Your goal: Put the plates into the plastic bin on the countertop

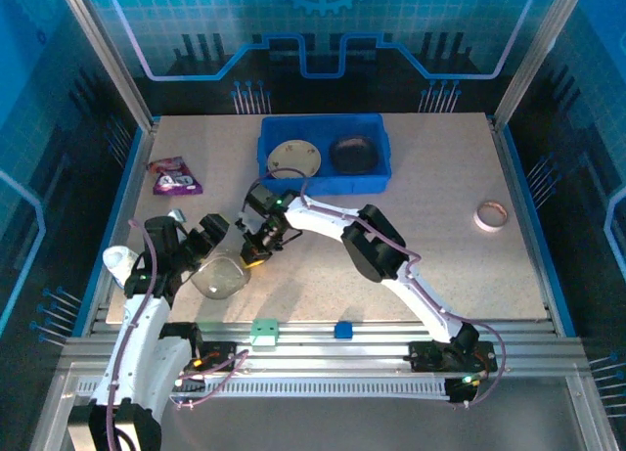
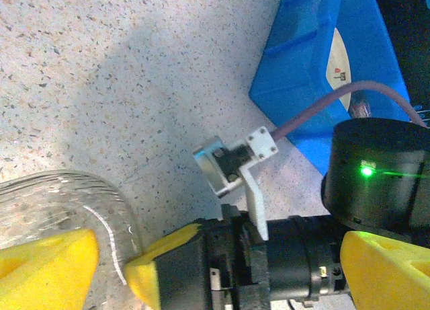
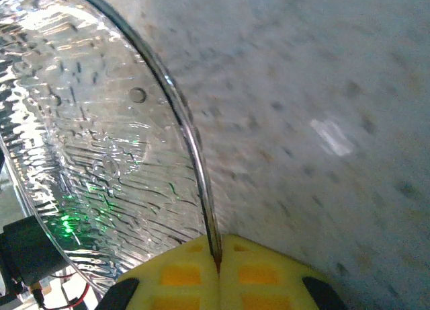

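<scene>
A smoky translucent plate (image 1: 221,277) is at the near left of the countertop (image 1: 440,255). My right gripper (image 1: 256,257) is shut on its rim. In the right wrist view the yellow fingertips (image 3: 181,276) pinch the thin edge of the plate (image 3: 101,155), and the right gripper (image 3: 218,266) has no gap. My left gripper (image 1: 217,253) stands open right beside the plate (image 2: 67,209). The right gripper's black body lies between the left gripper's (image 2: 215,256) wide yellow fingers (image 2: 47,266). The blue plastic bin (image 1: 269,138) holds a cream plate (image 1: 294,158) and a dark plate (image 1: 354,154).
A purple snack packet (image 1: 174,175) lies at the far left and a tape ring (image 1: 491,215) at the right. A green block (image 1: 264,329) and a blue block (image 1: 342,329) sit on the front rail. The bin's corner (image 2: 316,88) is close to both grippers.
</scene>
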